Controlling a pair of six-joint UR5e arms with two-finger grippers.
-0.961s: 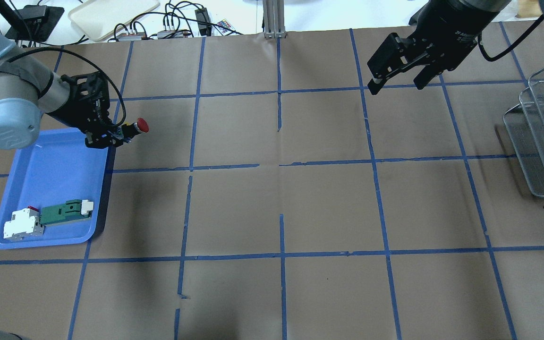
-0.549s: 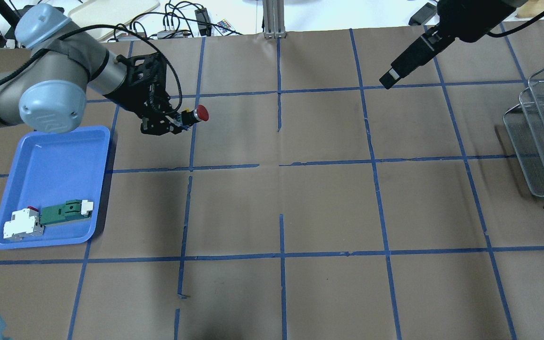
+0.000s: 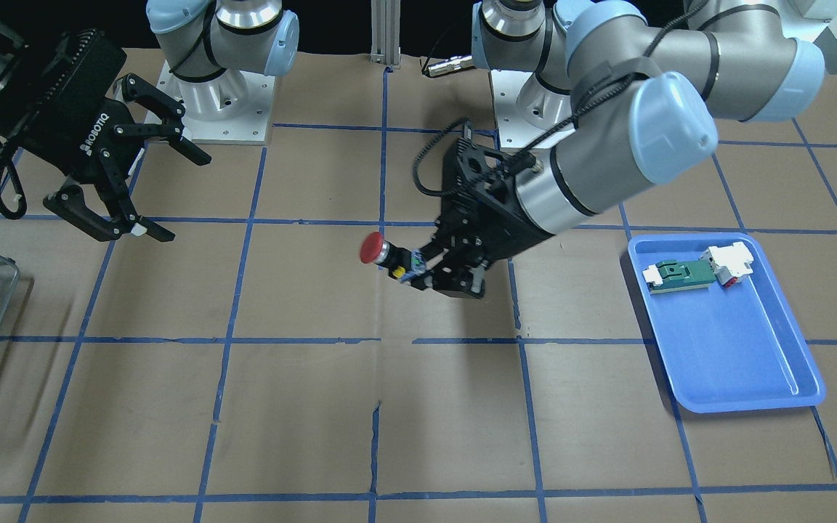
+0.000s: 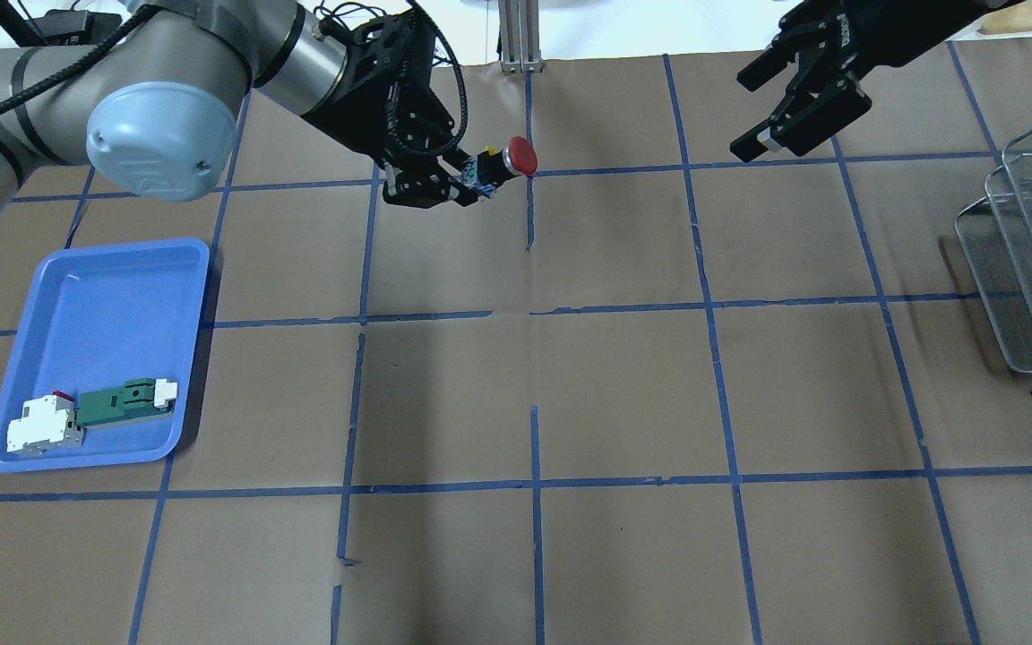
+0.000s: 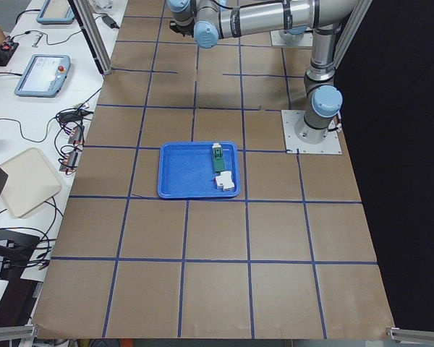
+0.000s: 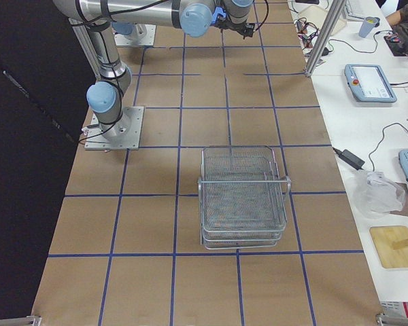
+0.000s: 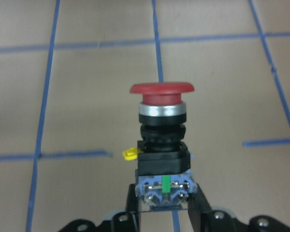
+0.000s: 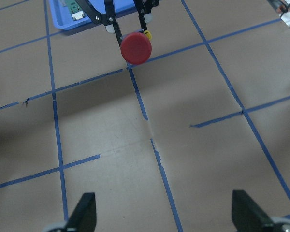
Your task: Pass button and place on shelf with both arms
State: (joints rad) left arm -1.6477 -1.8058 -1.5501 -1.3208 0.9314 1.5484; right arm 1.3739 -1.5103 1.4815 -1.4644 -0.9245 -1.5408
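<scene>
The button, with its red head [image 4: 521,156] and black body, is held level in the air over the table's far middle. My left gripper [image 4: 471,182] is shut on its yellow, green and blue end block, and the red head points to the right. The button also shows in the front view [image 3: 373,248], the left wrist view [image 7: 162,130] and the right wrist view [image 8: 136,48]. My right gripper [image 4: 742,116] is open and empty, well to the right of the button and facing it. The wire-mesh shelf [image 4: 1031,260] stands at the table's right edge.
A blue tray [image 4: 104,296] at the left holds a green-and-white flat part [image 4: 126,400] and a white breaker [image 4: 43,425]. Brown paper with blue tape lines covers the table. Cables and a beige tray [image 5: 27,181] lie beyond the far edge.
My left arm has carried the button right and farther back, from beside the blue tray to the table's centre line. My right gripper has turned, and its open jaws now face the button.
</scene>
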